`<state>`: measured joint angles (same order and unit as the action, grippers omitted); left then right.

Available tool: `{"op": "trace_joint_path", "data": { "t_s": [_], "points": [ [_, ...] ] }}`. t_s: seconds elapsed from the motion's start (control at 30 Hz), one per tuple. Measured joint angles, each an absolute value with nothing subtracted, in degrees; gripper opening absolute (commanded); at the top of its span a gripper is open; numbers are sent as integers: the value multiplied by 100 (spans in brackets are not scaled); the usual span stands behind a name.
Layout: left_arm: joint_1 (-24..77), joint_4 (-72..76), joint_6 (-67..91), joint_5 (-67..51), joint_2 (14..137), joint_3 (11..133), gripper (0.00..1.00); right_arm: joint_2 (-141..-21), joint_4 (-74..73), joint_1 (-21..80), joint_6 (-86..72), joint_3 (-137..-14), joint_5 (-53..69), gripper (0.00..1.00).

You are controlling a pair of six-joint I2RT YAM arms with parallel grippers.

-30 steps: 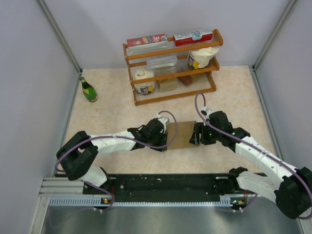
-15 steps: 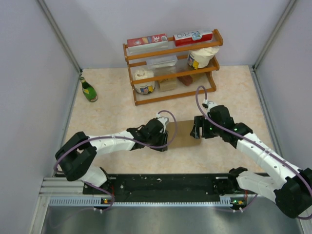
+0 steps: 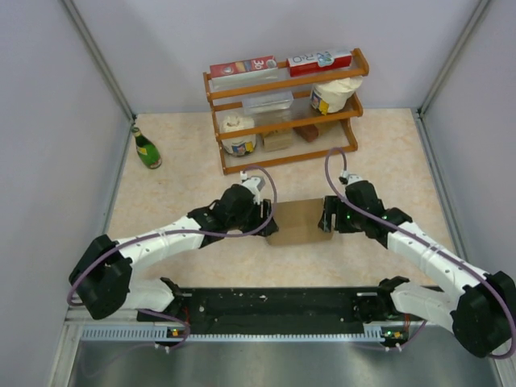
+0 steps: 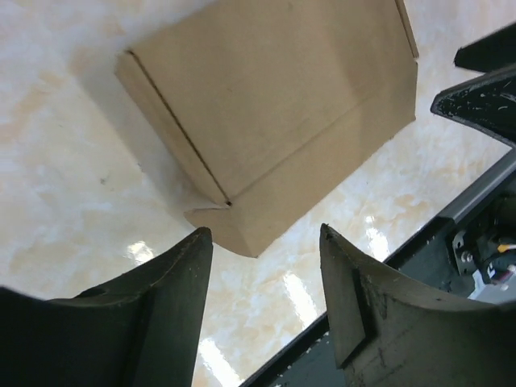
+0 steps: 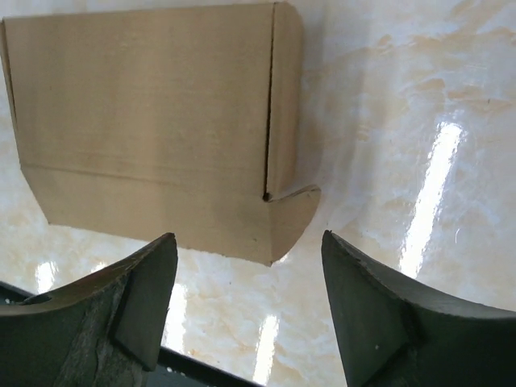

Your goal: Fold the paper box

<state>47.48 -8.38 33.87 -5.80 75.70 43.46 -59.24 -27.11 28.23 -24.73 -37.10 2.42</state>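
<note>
The paper box [image 3: 300, 222] is a plain brown carton, with its front flap still sticking out, lying flat on the table between my two grippers. My left gripper [image 3: 264, 216] sits just off its left end and is open, with nothing between its fingers. In the left wrist view the box [image 4: 274, 121] lies beyond the gripper [image 4: 264, 234], a rounded flap corner nearest the fingertips. My right gripper [image 3: 327, 219] stands open at the box's right end. The right wrist view shows the box [image 5: 153, 121] ahead of the gripper [image 5: 248, 238], apart from both fingers.
A wooden shelf rack [image 3: 282, 109] with red cartons, tubs and a clear container stands at the back. A green bottle [image 3: 147, 149] is at the back left. A black rail [image 3: 274, 306] runs along the near edge, and grey walls close in both sides.
My left gripper has opened and moved up. The right gripper has widened a little. The box stays on the table.
</note>
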Motion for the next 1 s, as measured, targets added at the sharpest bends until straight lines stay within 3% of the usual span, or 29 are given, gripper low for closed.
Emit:
{"op": "trace_joint_path", "data": {
  "t_s": [0.07,0.17,0.3,0.4,0.47,0.63,1.0],
  "points": [
    [4469,-661,3487,-690,7483,4233,50,-5986,-2554,2753,-2600,-3642,163,63],
    [4007,-508,3594,-768,7459,4056,31,-5992,-2383,2633,-2790,-3586,-45,49],
    [3625,-515,3535,-698,7548,4058,0,-6055,-2185,2405,-2991,-3590,-381,19],
    [3590,-578,3393,-679,7915,4265,0,-6416,-2182,2215,-3076,-3664,-609,5],
    [3588,-587,3299,-733,8213,4425,0,-6810,-2189,2158,-3063,-3758,-666,1],
    [3588,-587,3236,-985,8637,4491,0,-7529,-2132,2150,-2877,-3879,-537,1],
    [3588,-338,3111,-1358,9030,4506,0,-7581,-1492,2150,-2440,-3848,366,4]
  ]
}}
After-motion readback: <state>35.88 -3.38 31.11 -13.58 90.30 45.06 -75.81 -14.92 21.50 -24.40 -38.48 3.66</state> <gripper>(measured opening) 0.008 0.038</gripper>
